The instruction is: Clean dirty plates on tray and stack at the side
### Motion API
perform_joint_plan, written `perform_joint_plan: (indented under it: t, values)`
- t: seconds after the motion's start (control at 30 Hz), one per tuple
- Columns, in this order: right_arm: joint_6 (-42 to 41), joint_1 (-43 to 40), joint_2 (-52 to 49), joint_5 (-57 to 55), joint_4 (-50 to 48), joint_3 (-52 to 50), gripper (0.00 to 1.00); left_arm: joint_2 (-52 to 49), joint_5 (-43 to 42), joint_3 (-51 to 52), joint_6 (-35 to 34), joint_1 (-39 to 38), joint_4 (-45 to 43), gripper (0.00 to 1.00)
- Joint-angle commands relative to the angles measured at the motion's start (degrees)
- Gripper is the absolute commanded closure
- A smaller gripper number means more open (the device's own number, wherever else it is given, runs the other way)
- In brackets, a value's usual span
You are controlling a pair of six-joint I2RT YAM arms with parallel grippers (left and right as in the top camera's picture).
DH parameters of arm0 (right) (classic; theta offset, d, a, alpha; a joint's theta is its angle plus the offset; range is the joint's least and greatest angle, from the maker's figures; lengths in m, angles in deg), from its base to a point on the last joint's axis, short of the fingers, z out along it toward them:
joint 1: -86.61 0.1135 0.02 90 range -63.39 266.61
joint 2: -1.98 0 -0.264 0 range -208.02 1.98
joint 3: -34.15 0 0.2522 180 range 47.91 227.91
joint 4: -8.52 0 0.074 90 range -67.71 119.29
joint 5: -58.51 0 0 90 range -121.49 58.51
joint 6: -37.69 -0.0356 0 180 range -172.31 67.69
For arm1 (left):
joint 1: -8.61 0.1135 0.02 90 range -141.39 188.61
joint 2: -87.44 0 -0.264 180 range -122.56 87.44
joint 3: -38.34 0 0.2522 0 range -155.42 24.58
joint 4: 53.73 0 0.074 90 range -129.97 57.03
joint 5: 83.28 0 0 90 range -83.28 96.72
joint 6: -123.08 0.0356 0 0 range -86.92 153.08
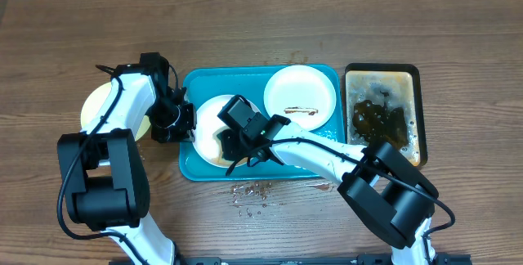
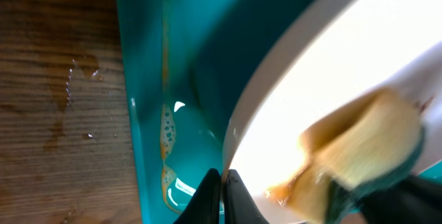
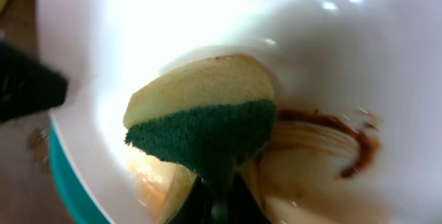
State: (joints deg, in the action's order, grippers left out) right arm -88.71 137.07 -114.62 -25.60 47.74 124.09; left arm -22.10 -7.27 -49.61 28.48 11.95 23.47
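Observation:
A white plate [image 1: 209, 116] lies at the left of the teal tray [image 1: 189, 163]. My left gripper [image 1: 181, 118] is shut on that plate's left rim [image 2: 238, 141], seen in the left wrist view [image 2: 222, 182]. My right gripper [image 3: 219, 200] is shut on a yellow-and-green sponge [image 3: 204, 117] pressed on the plate's inside, beside a brown sauce smear [image 3: 345, 141]. The sponge also shows in the left wrist view [image 2: 366, 141]. A second white plate [image 1: 301, 93] with a brown smear lies at the tray's right. A pale yellow-green plate [image 1: 98, 105] rests on the table left of the tray, partly under my left arm.
A black tray [image 1: 382, 114] with brown liquid stands right of the teal tray. Water drops [image 1: 249, 193] lie on the wooden table in front of the tray. Brownish water pools in the tray's corner [image 2: 168, 137].

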Motion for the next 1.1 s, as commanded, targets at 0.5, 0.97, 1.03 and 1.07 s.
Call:
perform_joint_plan:
  t: [0.5,0.97,1.03,1.07]
  values:
    - [-2.03,-3.26,-0.22,-16.33,-4.13,-0.24,0.96,0.04,3.89,0.59,-0.72,-0.42,3.41,0.96]
    - [-1.11,-0.87,-0.22,-5.16,9.68,-0.26,0.96,0.04,-11.02,0.59,-0.74,-0.81,-4.96,0.41]
    - [-1.11,-0.44,-0.22,-5.14,9.84,-0.26,0.96,0.04,-9.99,0.59,-0.72,-1.33,-6.27,0.4]
    - [-1.11,-0.35,-0.22,-5.14,9.88,-0.26,0.96,0.04,-9.25,0.59,-0.72,-1.73,-7.04,0.4]
